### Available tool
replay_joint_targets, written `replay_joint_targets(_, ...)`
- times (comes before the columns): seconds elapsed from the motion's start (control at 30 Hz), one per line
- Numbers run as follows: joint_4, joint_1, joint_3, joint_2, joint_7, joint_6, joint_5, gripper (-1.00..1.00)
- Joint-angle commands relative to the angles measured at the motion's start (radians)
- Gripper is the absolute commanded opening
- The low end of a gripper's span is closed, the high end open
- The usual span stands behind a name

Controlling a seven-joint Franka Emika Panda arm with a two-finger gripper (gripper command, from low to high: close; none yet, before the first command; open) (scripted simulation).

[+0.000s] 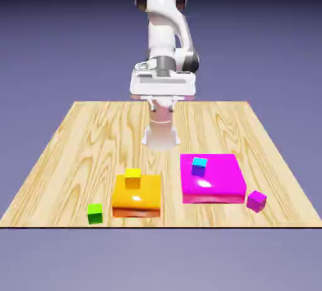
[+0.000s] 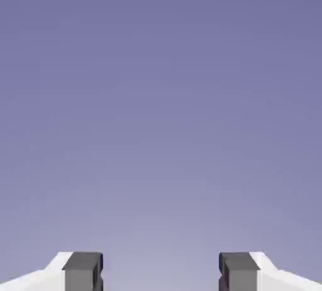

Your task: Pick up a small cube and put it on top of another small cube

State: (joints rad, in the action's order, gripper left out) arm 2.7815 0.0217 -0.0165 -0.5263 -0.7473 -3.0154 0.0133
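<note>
Several small cubes lie on the wooden table [image 1: 82,139]. A yellow cube [image 1: 132,178] rests on a flat orange block [image 1: 137,198], and a cyan-and-purple cube [image 1: 199,166] on a flat magenta block [image 1: 214,180]. A green cube [image 1: 95,213] and a magenta cube [image 1: 256,200] sit on the bare wood near the front edge. My gripper [image 1: 163,102] hangs high over the table's far middle, well behind all the cubes. In the hand view the gripper [image 2: 160,274] is open, its grey fingertips [image 2: 82,271] wide apart with only blue-violet backdrop between them.
The orange and magenta blocks stand side by side at the table's front middle with a narrow gap between them. The green cube is at the exterior view's left of the orange block, the magenta cube at the right of the magenta block.
</note>
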Motion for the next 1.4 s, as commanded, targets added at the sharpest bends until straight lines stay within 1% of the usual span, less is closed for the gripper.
replay_joint_targets(0.0, -0.024, 0.008, -0.014, 0.036, -0.005, 0.018, 0.011, 0.0)
replay_joint_targets(0.9, -0.658, 0.224, -0.379, 1.007, -0.146, 0.498, 0.305, 0.0)
replay_joint_targets(0.93, -0.658, 0.224, -0.379, 1.007, -0.146, 0.498, 0.305, 0.0)
replay_joint_targets(1.07, -0.69, 0.284, -0.301, 1.152, -0.198, 0.386, 0.381, 0.0)
replay_joint_targets(1.1, -0.693, 0.288, -0.295, 1.163, -0.202, 0.378, 0.387, 0.0)
replay_joint_targets(1.13, -0.693, 0.288, -0.295, 1.163, -0.202, 0.378, 0.387, -1.0)
replay_joint_targets(1.17, -0.693, 0.288, -0.295, 1.163, -0.202, 0.378, 0.387, -1.0)
replay_joint_targets(1.3, -0.66, 0.228, -0.374, 1.018, -0.149, 0.489, 0.311, -1.0)
replay_joint_targets(1.37, -0.646, 0.205, -0.387, 0.945, -0.153, 0.499, 0.295, -1.0)
